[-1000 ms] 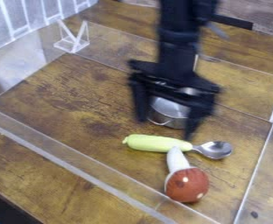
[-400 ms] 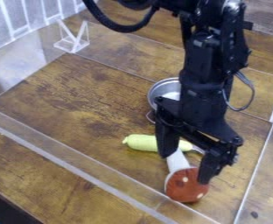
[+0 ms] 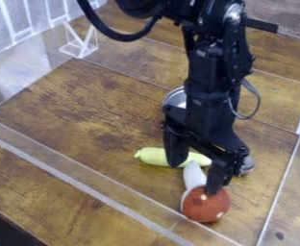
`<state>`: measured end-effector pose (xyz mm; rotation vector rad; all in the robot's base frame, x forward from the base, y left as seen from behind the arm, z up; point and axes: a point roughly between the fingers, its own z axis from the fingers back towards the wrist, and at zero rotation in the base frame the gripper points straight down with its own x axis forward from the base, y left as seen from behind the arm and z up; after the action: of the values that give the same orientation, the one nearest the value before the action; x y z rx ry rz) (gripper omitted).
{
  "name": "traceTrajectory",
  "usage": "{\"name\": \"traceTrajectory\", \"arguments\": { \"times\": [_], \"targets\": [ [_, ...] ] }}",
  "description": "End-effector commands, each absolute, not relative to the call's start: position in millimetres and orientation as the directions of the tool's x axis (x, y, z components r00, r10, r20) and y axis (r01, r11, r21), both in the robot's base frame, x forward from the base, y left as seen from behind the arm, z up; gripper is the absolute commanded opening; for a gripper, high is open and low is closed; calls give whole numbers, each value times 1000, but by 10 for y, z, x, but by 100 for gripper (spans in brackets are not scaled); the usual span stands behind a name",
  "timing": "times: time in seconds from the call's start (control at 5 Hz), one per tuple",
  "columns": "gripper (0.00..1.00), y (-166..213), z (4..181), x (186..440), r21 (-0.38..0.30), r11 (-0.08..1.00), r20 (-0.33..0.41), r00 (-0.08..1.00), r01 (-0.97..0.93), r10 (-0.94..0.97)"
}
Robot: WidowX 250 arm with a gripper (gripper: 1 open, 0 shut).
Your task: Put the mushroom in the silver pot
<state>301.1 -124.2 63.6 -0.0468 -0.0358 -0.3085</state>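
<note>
The mushroom [image 3: 204,203] lies near the front right of the wooden table, its red-brown cap toward the camera and its white stem pointing back. My gripper [image 3: 198,169] points straight down and is open. Its two black fingers stand on either side of the stem, one finger [image 3: 173,155] at the left and the other just above the cap. Nothing is held. The silver pot [image 3: 177,98] sits behind the arm, and only its left rim shows.
A yellow-green oblong vegetable [image 3: 153,156] lies just left of the mushroom stem. A metal spoon [image 3: 244,165] peeks out at the right of the gripper. A clear plastic wall [image 3: 76,178] runs along the front edge. A white rack [image 3: 76,38] stands back left.
The arm has moved from above the pot toward the camera and down, so the open fingers now straddle the mushroom stem. The wrist has rolled a little. The objects have not moved.
</note>
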Motion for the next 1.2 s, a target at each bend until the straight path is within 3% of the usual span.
{"name": "traceTrajectory", "arguments": {
  "times": [0.0, 0.4, 0.8, 1.0],
  "targets": [
    [100, -1302, 771, 3018, -35, 956, 118, 951, 290, -284],
    [100, -1418, 1011, 3088, -44, 977, 172, 965, 207, -196],
    [100, -1478, 932, 3086, -58, 996, 193, 980, 69, -57],
    [100, -1442, 835, 3110, -64, 987, 186, 973, 150, -136]
  ]
}}
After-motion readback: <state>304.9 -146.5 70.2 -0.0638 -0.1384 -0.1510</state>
